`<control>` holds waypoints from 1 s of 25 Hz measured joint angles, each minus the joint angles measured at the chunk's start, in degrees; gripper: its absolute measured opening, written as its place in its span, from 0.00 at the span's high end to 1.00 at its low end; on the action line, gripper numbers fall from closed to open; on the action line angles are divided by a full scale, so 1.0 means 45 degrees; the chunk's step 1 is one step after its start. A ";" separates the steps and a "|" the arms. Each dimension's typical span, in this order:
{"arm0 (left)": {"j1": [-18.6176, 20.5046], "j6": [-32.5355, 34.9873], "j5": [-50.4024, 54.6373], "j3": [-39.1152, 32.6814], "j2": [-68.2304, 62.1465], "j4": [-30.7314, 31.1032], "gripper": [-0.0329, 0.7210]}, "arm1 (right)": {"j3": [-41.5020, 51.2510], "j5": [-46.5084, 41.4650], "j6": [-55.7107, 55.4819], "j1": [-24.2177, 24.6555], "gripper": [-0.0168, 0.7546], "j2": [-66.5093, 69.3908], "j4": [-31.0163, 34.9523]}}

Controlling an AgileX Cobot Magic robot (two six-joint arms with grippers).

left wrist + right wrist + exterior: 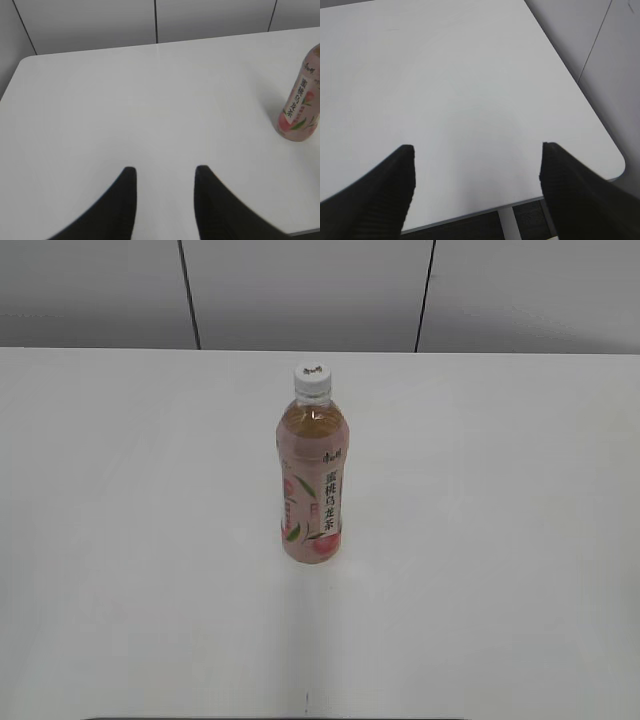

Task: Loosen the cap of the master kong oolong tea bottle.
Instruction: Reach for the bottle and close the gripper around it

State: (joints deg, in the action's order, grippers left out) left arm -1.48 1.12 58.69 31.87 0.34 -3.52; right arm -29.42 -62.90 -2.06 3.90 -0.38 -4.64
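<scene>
The master kong oolong tea bottle [311,490] stands upright in the middle of the white table, amber tea above a pink peach label with black characters. Its white cap [311,379] with a small dark mark sits on top. In the left wrist view the bottle's lower part [301,102] shows at the right edge; the cap is out of that view. My left gripper [162,172] is open and empty, well left of the bottle. My right gripper [476,152] is open wide and empty above the table's near right part. Neither gripper shows in the exterior view.
The white table [130,540] ends at a grey panelled wall [300,290] behind. The right wrist view shows the table's rounded right corner [615,155] and its front edge [470,215] with a white leg below.
</scene>
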 joint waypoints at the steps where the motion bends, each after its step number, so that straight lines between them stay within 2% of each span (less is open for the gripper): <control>1: 0.0000 0.0000 0.0000 0.0000 0.0000 0.0000 0.64 | 0.0000 0.0000 0.0000 0.0000 0.22 0.0000 0.0000; 25: 0.0000 0.0000 0.0000 0.0000 0.0000 -0.0010 0.64 | 0.0000 0.0000 0.0000 0.0000 0.22 0.0000 0.0000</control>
State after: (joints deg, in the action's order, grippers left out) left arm -1.48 1.12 58.69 31.87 0.34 -3.57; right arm -29.42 -62.90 -2.06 3.90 -0.38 -4.64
